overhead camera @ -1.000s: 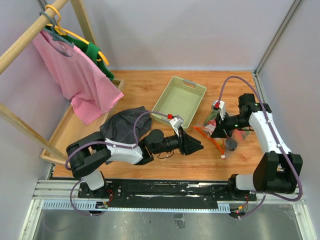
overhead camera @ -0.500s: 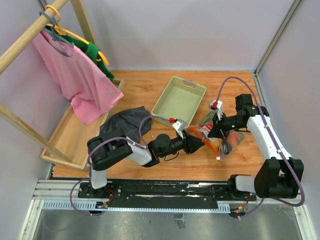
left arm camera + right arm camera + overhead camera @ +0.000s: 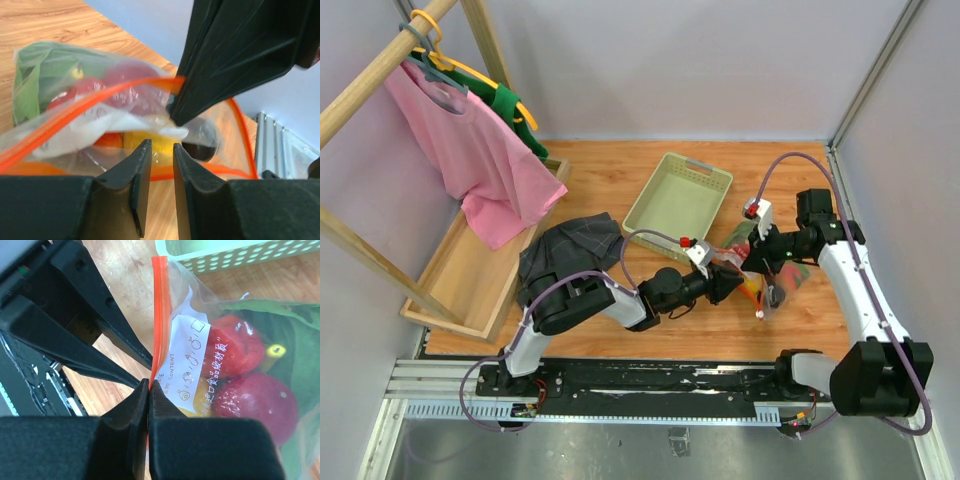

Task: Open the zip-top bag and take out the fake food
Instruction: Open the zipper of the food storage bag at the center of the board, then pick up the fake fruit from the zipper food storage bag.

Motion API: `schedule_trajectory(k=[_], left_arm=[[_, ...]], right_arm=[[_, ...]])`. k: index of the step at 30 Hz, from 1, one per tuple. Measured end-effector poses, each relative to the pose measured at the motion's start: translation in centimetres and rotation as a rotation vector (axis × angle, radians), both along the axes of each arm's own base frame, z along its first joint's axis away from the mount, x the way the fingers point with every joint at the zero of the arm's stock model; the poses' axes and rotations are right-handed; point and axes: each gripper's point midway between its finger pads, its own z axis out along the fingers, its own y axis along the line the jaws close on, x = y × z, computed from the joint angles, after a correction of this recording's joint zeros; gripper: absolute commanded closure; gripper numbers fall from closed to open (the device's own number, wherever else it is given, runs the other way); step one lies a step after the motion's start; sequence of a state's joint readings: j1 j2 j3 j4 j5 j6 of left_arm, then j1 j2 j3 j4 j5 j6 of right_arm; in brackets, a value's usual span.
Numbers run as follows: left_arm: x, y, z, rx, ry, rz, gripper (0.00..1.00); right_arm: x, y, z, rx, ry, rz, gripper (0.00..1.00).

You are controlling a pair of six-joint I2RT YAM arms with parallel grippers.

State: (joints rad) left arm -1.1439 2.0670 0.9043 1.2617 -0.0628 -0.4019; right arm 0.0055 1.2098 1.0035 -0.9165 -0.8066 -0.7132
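Observation:
The zip-top bag (image 3: 752, 278) lies on the wood table right of centre, clear plastic with an orange-red zip strip (image 3: 160, 315) and a white label (image 3: 190, 360). Inside it are fake food pieces: a red round one (image 3: 235, 350), a dark red one (image 3: 255, 400), a green leafy piece (image 3: 35, 80) and a yellow one (image 3: 145, 141). My right gripper (image 3: 149, 385) is shut on the zip strip and holds that edge up; it also shows in the top view (image 3: 761, 262). My left gripper (image 3: 161, 144) has a narrow gap, is empty, and its tips are just short of the bag's lower edge.
A pale green tray (image 3: 645, 192) stands just behind the bag. A dark cloth (image 3: 570, 250) lies at centre left. A pink shirt (image 3: 470, 150) hangs from a wooden rack over a wooden box (image 3: 460, 262) on the left.
My left arm has reached right until its gripper is at the bag. My right gripper has shifted slightly and still holds the bag's zip edge, now raised.

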Motion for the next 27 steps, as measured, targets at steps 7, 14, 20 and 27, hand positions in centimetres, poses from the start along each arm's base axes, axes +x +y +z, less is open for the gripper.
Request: schedule_trajectory(k=[7, 14, 20, 27], left_arm=[[-0.3, -0.2, -1.7, 0.039, -0.02, 0.006, 0.66], [0.3, -1.1, -0.7, 0.021, -0.06, 0.02, 0.61], [1.2, -1.9, 0.8, -0.016, -0.099, 0.05, 0.52], [1.5, -2.6, -1.5, 0.007, -0.108, 0.065, 0.37]], right_arm=[[0.2, 0.1, 2.1, 0.012, -0.116, -0.03, 0.99], [0.1, 0.3, 2.1, 0.029, -0.11, -0.023, 0.99], [0.0, 0.6, 2.2, 0.044, -0.107, -0.015, 0.99], [-0.1, 0.7, 2.2, 0.05, -0.105, -0.013, 0.99]])
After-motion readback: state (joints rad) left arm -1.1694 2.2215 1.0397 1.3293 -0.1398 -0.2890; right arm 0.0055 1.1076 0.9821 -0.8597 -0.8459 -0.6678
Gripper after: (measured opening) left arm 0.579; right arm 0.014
